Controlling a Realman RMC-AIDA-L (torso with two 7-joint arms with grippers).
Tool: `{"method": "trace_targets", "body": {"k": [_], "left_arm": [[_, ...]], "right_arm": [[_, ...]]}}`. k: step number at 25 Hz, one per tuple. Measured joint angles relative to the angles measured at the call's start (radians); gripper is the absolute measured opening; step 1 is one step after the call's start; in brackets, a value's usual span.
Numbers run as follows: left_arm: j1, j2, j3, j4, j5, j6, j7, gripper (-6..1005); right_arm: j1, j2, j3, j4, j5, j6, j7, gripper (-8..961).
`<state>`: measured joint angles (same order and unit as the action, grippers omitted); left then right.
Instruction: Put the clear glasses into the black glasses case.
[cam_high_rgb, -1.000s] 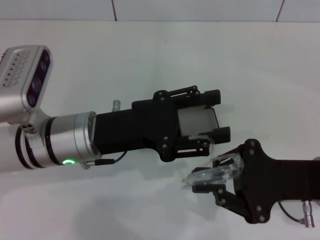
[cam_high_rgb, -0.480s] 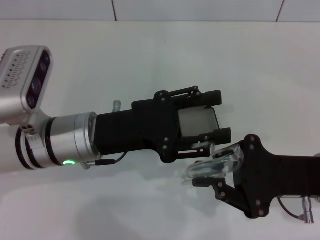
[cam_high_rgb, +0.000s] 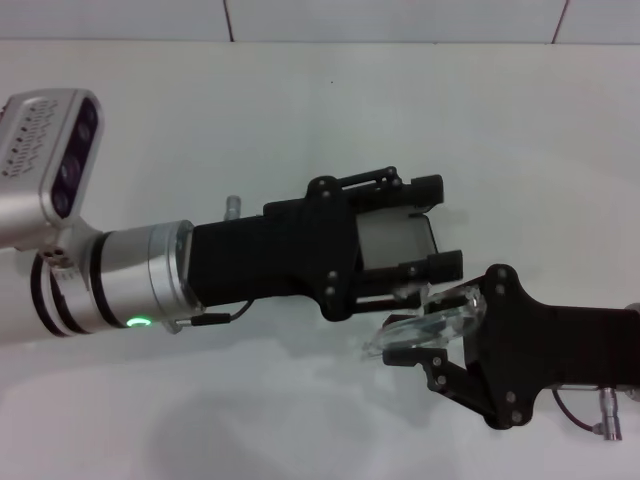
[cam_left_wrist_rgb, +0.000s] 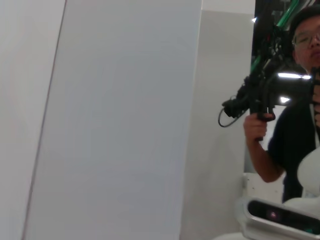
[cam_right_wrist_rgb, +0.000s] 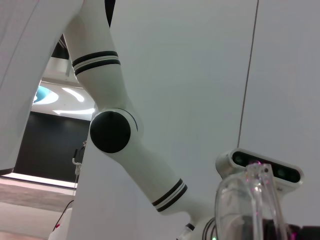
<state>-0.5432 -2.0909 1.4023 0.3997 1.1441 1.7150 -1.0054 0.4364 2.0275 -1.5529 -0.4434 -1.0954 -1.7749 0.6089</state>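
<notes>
Over the white table (cam_high_rgb: 300, 110), the left gripper (cam_high_rgb: 430, 228) is clamped on the black glasses case (cam_high_rgb: 396, 239), whose grey lining faces the right arm. The right gripper (cam_high_rgb: 425, 338) pinches the clear glasses (cam_high_rgb: 430, 322). Since a second ago the right gripper has moved in, so the glasses now sit just under the left gripper's lower finger, almost touching the case.

You're looking down at a plain white table (cam_high_rgb: 300, 110) w/ a matte top, running back to a white tiled wall (cam_high_rgb: 400, 18). Can't tell what lies directly on it; the arms cover the middle.
</notes>
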Motion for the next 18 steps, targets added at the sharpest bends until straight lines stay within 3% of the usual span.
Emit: {"method": "trace_targets", "body": {"k": [6, 10, 14, 18], "left_arm": [[0.019, 0.000, -0.012, -0.017, -0.069, -0.049, 0.080, 722], [0.052, -0.001, -0.092, -0.027, -0.109, -0.142, 0.144, 722], [0.083, -0.002, -0.173, -0.032, -0.143, -0.212, 0.191, 721], [0.103, -0.001, -0.255, -0.054, -0.164, -0.250, 0.227, 721]], "right_arm": [[-0.019, -0.009, 0.022, -0.007, -0.003, 0.032, -0.015, 115], [-0.052, -0.011, 0.033, -0.069, -0.008, 0.140, -0.022, 116], [-0.116, -0.011, 0.018, -0.228, -0.018, 0.324, -0.002, 116], [-0.171, -0.005, -0.070, -0.435, -0.080, 0.591, 0.058, 116]]}}
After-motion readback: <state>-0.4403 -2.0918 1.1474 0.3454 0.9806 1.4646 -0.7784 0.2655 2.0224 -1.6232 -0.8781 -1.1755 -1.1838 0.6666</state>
